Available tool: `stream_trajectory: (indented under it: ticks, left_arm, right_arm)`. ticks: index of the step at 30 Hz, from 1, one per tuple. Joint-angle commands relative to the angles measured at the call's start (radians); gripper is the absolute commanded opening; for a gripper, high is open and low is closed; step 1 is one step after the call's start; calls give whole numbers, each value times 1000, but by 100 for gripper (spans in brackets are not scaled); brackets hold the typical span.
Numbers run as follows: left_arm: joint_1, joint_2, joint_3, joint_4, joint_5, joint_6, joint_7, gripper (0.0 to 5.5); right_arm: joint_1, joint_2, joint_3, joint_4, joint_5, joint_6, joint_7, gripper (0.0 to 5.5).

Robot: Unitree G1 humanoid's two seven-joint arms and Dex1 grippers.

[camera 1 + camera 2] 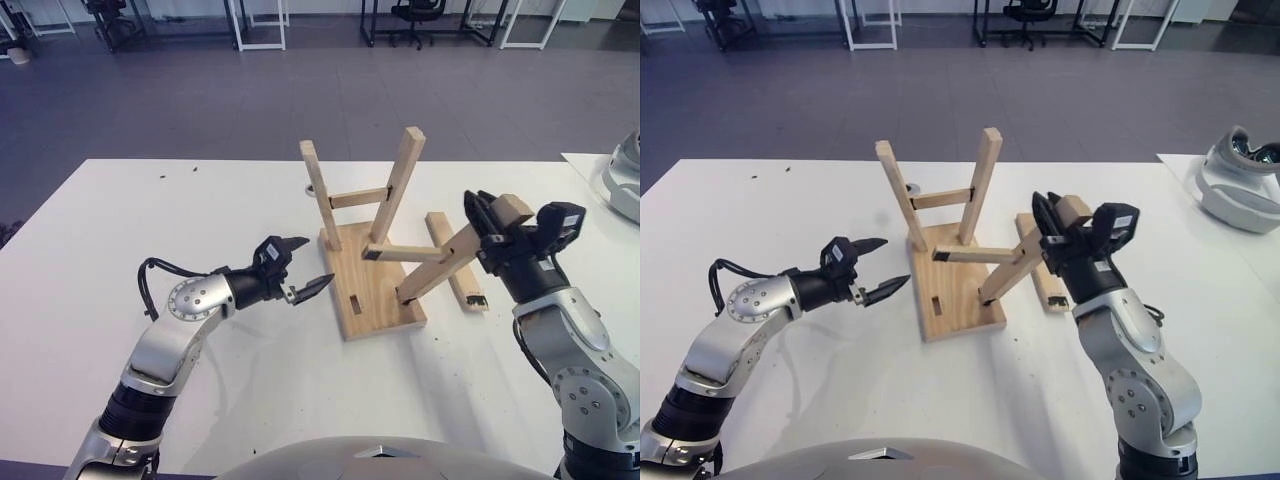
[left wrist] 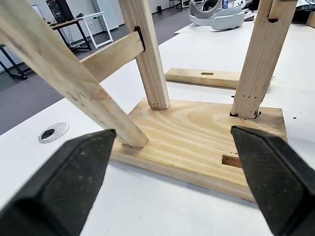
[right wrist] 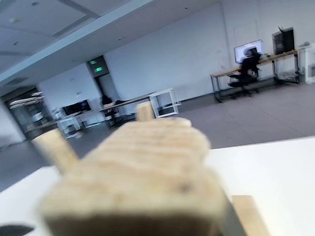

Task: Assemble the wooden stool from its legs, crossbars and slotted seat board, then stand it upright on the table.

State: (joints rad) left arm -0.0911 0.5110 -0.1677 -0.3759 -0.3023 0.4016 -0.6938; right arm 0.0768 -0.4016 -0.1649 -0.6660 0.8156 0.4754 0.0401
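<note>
The seat board (image 1: 375, 290) lies flat on the table (image 1: 150, 210), just right of the left gripper (image 1: 316, 260), whose spread fingers face its edge without touching. Beyond that gripper two legs (image 1: 318, 190) stand on the board's far end, a crossbar (image 1: 358, 198) between them. The right gripper (image 1: 492, 226) clasps the top of a third leg (image 1: 440, 268), which slants down to its left into the board's near corner. A loose leg (image 1: 464, 287) lies on the table below this gripper, beside the board

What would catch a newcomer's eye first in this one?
A half-built pale wooden stool lies upside down mid-table, two legs standing on its slotted seat board, joined by a crossbar. The right gripper is shut on a third, tilted leg; the open left gripper hovers at the board's left.
</note>
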Motion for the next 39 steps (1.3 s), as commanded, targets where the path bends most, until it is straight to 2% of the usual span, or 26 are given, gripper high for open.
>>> stream_trajectory:
  ticks: [1, 6, 10, 11, 15, 19, 23, 25, 27, 33, 36, 39]
  left_arm:
    - [3, 5, -6, -5, 11, 6, -3, 431]
    - [7, 3, -23, -7, 17, 9, -4, 431]
    - [4, 5, -24, -2, 19, 9, 2, 431]
    - [3, 5, -23, 0, 19, 7, 3, 431]
    - [-4, 3, -20, 13, 23, 2, 8, 431]
    - [-13, 4, -13, 33, 24, -8, 7, 431]
    - [-11, 5, -11, 39, 27, -14, 6, 431]
    - [-10, 3, -12, 39, 30, -15, 5, 431]
    - [-11, -1, -15, 43, 34, -17, 5, 431]
    - [-30, -4, -22, 71, 50, -28, -6, 431]
    - [-38, -2, -28, 78, 58, -30, -14, 431]
    - [-36, 3, -29, 76, 60, -29, -17, 431]
  right_arm:
    - [55, -86, 81, 154, -132, 100, 57, 104]
    - [106, -67, 139, 189, -139, 178, 23, 103]
    - [48, -27, 82, 139, -75, 126, 12, 103]
    - [23, -25, 64, 128, -56, 112, 18, 138]
    - [-122, -12, -47, 75, 52, 62, 64, 202]
    - [-282, -80, -165, 35, 174, 51, 88, 270]
    - [-375, -178, -242, 122, 204, 95, 77, 355]
    - [-338, -218, -224, 246, 97, 122, 74, 399]
    - [-267, -192, -189, 373, 32, 133, 85, 430]
    - [-136, -133, 37, 594, -182, 158, 171, 535]
    - [-113, -131, 91, 686, -316, 145, 141, 535]
    - [-85, -131, 98, 679, -400, 152, 119, 481]
